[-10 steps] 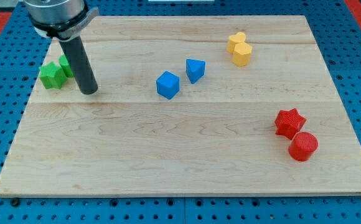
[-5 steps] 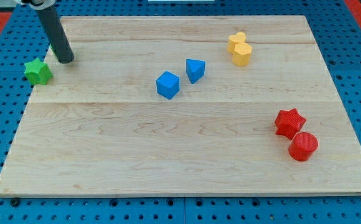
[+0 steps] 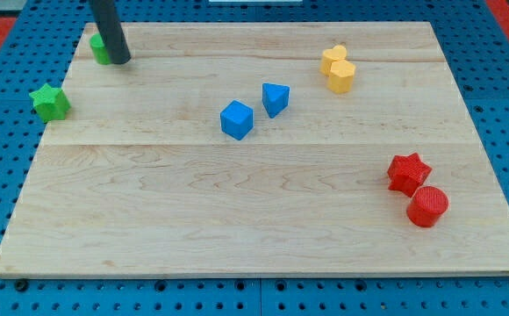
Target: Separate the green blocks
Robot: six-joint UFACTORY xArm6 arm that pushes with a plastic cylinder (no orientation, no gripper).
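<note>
A green star block (image 3: pixel 50 102) sits at the wooden board's left edge. A second green block (image 3: pixel 100 47), its shape mostly hidden, lies near the board's top left corner, right behind my rod. My tip (image 3: pixel 119 61) touches that block's right side. The two green blocks are well apart, the star lower and farther left.
A blue cube (image 3: pixel 236 119) and a blue wedge-like block (image 3: pixel 275 98) sit mid-board. Two yellow blocks (image 3: pixel 337 69) touch at the top right. A red star (image 3: pixel 408 172) and a red cylinder (image 3: pixel 427 206) sit at the lower right. The board (image 3: pixel 263 237) lies on a blue pegboard.
The rod moved from the green pair up toward the top left corner. One green block went up with it; the star slid left to the board's edge.
</note>
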